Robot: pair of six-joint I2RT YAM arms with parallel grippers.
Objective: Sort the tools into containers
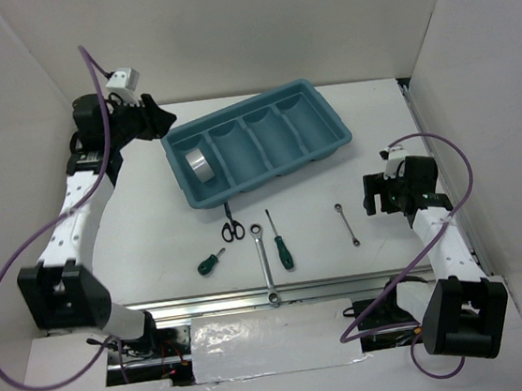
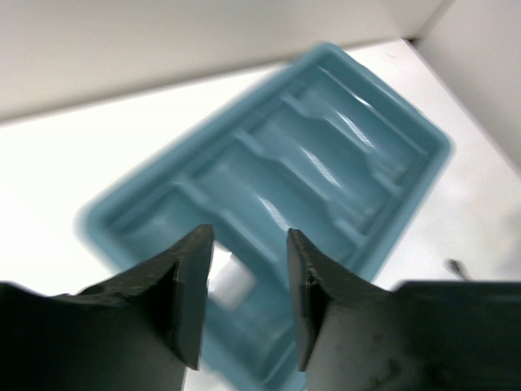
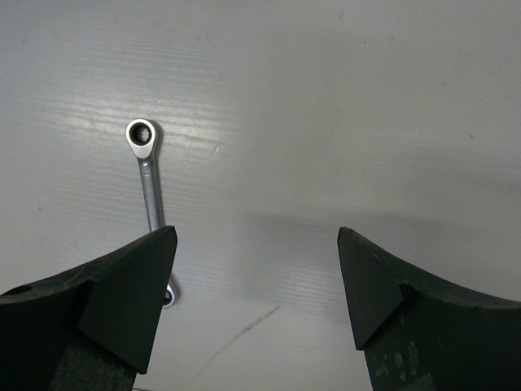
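Right end effector wide near short wrench; left end effector part-open facing tray

I view a teal-blue tray on a white table. Tape roll: silver-grey. Long wrench and short wrench: plain silver. Stubby screwdriver and long screwdriver: green handles. Scissors: black handles. Left gripper and right gripper: matt black. Left arm: white links, black joints.
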